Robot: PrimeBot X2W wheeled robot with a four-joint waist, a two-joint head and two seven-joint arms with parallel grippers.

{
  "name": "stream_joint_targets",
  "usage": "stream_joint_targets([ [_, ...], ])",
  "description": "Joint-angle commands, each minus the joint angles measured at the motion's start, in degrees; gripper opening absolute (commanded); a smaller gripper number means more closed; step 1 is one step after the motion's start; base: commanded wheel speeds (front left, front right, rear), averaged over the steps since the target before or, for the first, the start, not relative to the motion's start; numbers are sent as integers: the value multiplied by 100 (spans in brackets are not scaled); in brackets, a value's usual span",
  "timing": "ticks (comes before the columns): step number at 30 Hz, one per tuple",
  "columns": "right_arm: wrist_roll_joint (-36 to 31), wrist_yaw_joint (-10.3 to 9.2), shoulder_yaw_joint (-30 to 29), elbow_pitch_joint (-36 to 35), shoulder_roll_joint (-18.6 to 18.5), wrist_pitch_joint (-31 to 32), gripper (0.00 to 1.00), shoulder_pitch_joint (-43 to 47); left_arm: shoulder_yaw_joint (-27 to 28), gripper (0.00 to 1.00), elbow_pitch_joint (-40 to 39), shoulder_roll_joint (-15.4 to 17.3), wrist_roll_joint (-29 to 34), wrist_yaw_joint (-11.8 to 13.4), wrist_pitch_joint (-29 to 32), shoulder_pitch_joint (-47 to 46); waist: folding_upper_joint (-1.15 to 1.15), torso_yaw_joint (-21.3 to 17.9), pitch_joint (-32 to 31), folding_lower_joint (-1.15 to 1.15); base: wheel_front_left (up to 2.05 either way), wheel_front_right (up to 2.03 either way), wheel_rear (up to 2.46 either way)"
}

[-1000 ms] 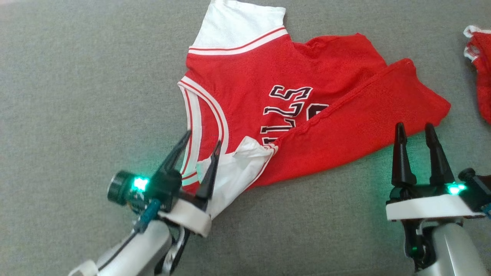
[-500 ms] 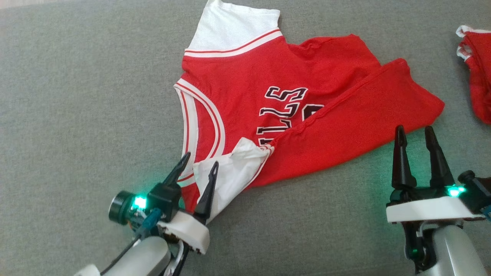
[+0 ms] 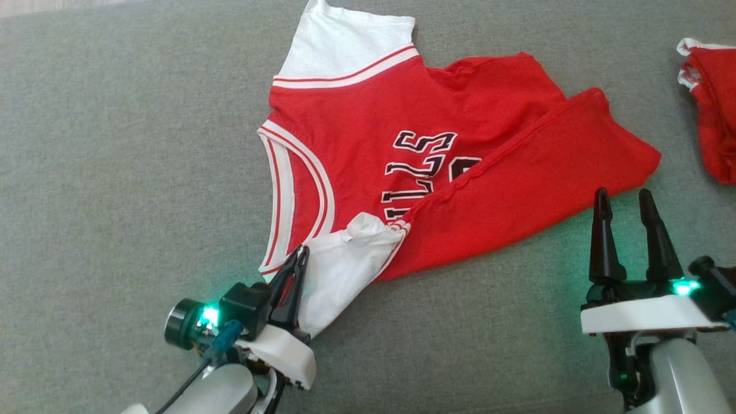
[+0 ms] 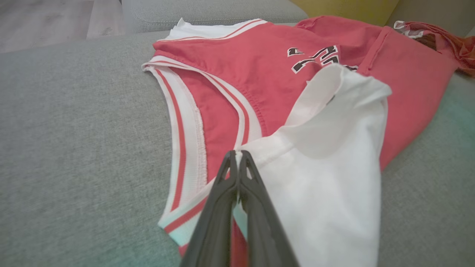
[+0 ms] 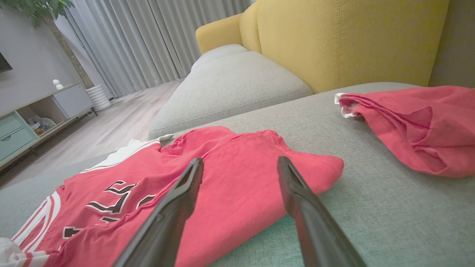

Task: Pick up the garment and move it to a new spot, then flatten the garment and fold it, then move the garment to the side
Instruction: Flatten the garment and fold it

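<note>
A red jersey garment (image 3: 402,115) with white sleeves and black lettering lies partly folded over itself on the grey cushion (image 3: 115,172). My left gripper (image 3: 300,250) is shut at the garment's near corner, pinching the cloth where the white sleeve (image 3: 339,270) meets the striped neckline trim. The left wrist view shows the same pinch, with the left gripper (image 4: 236,152) closed on the garment (image 4: 267,63). Just short of the garment's near right edge, my right gripper (image 3: 624,192) stands open and empty. Its own view has the right gripper (image 5: 241,161) framing the red cloth of the garment (image 5: 230,174).
A second red cloth (image 3: 713,115) with white trim lies at the far right, a hand's width of cushion apart from the garment, also the red cloth (image 5: 419,122) in the right wrist view. A yellow sofa back (image 5: 334,37) rises behind. Bare grey cushion spreads left and near.
My left gripper has closed from wide open onto the garment's near corner and sits slightly lower in the view. The right gripper has stayed put and open.
</note>
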Motion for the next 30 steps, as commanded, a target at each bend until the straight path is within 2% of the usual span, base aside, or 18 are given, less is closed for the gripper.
stream_joint_targets([
  [1,-7,-4,100,-185,-72,-36,100,61,180,0,-167,101,58,15,-68,-125,0,7,-13,0,0,0,0],
  [6,-14,-4,18,-162,-109,-36,100,109,181,0,-335,249,340,168,-175,-232,0,114,-85,0,0,0,0],
  [10,36,-4,-28,-27,-324,-36,100,36,269,0,-651,610,655,376,-212,-418,0,263,-122,0,0,0,0],
  [14,328,-4,-14,246,-842,214,100,-231,433,0,-941,1119,833,432,-139,-664,0,414,-95,0,0,0,0],
  [21,1507,-4,324,330,-2001,1300,100,-870,634,0,-1062,1808,1015,216,201,-1299,0,559,105,0,0,0,0],
  [22,1507,-4,324,330,-2001,1300,100,-870,634,0,-1062,1808,1015,216,201,-1299,0,559,105,0,0,0,0],
  [27,2624,-4,899,204,-2740,2160,100,-1182,634,0,-996,1911,1081,38,351,-1626,0,590,255,0,0,0,0],
  [30,3017,-4,1113,287,-3068,2334,100,-1324,602,0,-974,1879,1108,10,396,-1705,0,624,323,0,0,0,0],
])
